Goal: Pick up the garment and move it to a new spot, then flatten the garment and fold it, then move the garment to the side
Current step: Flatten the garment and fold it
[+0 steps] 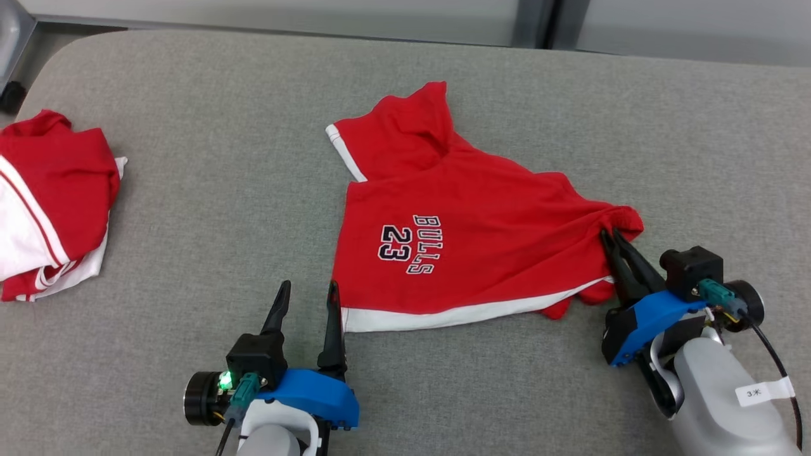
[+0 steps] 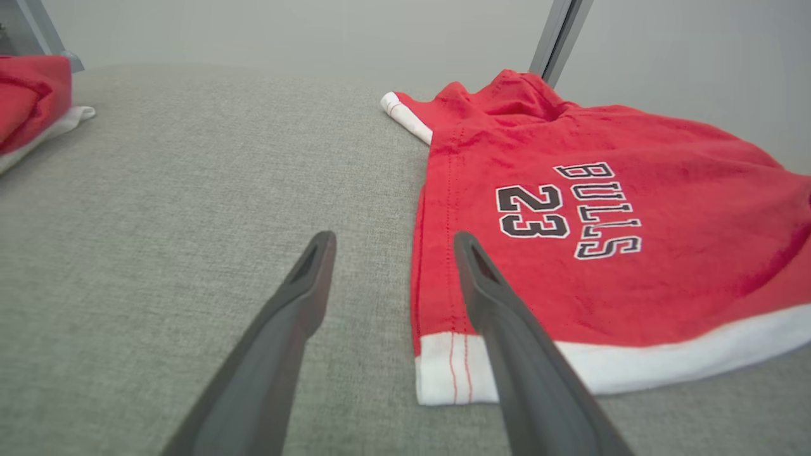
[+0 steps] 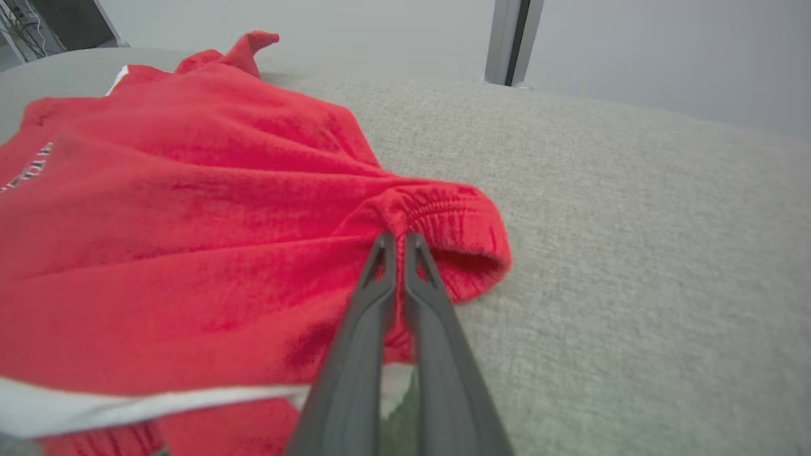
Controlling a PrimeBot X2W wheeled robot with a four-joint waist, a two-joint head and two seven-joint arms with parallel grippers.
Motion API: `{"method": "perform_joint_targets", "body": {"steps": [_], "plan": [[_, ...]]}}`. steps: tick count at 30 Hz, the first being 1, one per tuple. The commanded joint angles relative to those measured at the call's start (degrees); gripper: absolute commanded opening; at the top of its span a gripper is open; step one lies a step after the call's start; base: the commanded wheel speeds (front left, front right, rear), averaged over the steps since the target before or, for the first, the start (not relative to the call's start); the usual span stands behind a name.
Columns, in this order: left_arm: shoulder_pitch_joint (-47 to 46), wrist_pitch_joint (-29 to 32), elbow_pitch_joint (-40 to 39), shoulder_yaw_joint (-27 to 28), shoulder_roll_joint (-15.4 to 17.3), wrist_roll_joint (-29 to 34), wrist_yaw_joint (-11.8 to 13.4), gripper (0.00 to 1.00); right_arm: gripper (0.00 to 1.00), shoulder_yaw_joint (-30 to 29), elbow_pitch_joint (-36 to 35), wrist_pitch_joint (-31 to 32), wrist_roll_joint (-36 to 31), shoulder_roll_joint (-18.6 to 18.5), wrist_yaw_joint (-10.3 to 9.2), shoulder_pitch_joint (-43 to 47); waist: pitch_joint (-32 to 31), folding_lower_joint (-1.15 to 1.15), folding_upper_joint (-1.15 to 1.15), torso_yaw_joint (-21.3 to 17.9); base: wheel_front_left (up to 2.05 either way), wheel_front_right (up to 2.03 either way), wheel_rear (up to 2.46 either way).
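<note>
The garment (image 1: 469,234) lies rumpled and unfolded on the worktop (image 1: 222,158). The right tool (image 1: 612,234) is clamped on its bunched 3 o'clock corner; the left tool (image 1: 309,286), fingers apart, hovers at its 7 o'clock corner. Flattening looks underway; folding and setting aside remain

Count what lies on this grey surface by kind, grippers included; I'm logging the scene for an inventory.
Red BULLS 23 garment, spread out: 1
Pile of red and white clothing, far left: 1 (how many pieces cannot be told)
Grippers: 2, left gripper open by the hem corner, right gripper shut on the bunched edge
Total: 4
</note>
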Motion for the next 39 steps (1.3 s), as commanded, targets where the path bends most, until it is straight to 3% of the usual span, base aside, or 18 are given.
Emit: {"method": "perform_joint_targets", "body": {"steps": [1,2,4,5,11,16,25,39], "plan": [[-1.17,-0.16,-0.10,-0.44,0.02,-0.34,0.56,1.00,0.00,-0.76,1.63,0.00,-1.37,-0.20,0.01,-1.57,1.28,-0.01,-0.01,1.39,0.00,0.00,0.00],[-1.14,-0.16,-0.10,-0.57,0.01,-0.33,0.68,1.00,0.00,-1.07,2.37,0.01,-2.56,-0.15,0.01,-2.08,1.41,-0.01,-0.01,1.54,0.00,0.00,0.00],[-0.89,-0.16,-0.08,-0.42,0.00,-0.34,0.98,1.00,0.75,-2.35,2.95,0.01,-4.38,0.15,0.01,-2.68,1.33,-0.01,-0.01,1.41,0.00,0.00,0.00],[-0.64,-0.16,-0.03,-0.17,0.00,-0.32,1.06,1.00,1.00,-3.50,2.53,0.01,-5.23,0.24,0.01,-2.74,1.16,-0.01,-0.01,1.18,0.00,0.00,0.00],[1.44,-0.16,0.51,2.87,0.01,0.87,1.46,1.00,1.00,-11.38,-4.70,-0.03,-7.97,2.78,0.01,1.82,-2.36,-0.01,-0.01,-1.95,0.00,0.00,0.00],[3.71,-0.17,0.83,6.23,0.01,2.37,1.55,1.00,1.00,-14.14,-11.63,-0.02,-7.61,4.43,0.01,8.12,-6.40,-0.01,-0.01,-5.54,0.00,0.00,0.00],[7.95,-0.16,1.19,10.54,0.02,5.44,1.17,1.00,1.00,-11.13,-16.59,-0.02,-6.64,6.38,0.01,18.43,-11.67,-0.01,-0.01,-9.93,0.00,0.00,0.00],[13.18,-0.16,2.61,12.77,0.02,6.52,-0.89,1.00,1.00,-8.22,-15.42,-0.02,-4.85,7.06,0.01,23.31,-16.03,-0.01,-0.01,-10.37,0.00,0.00,0.00]]}}
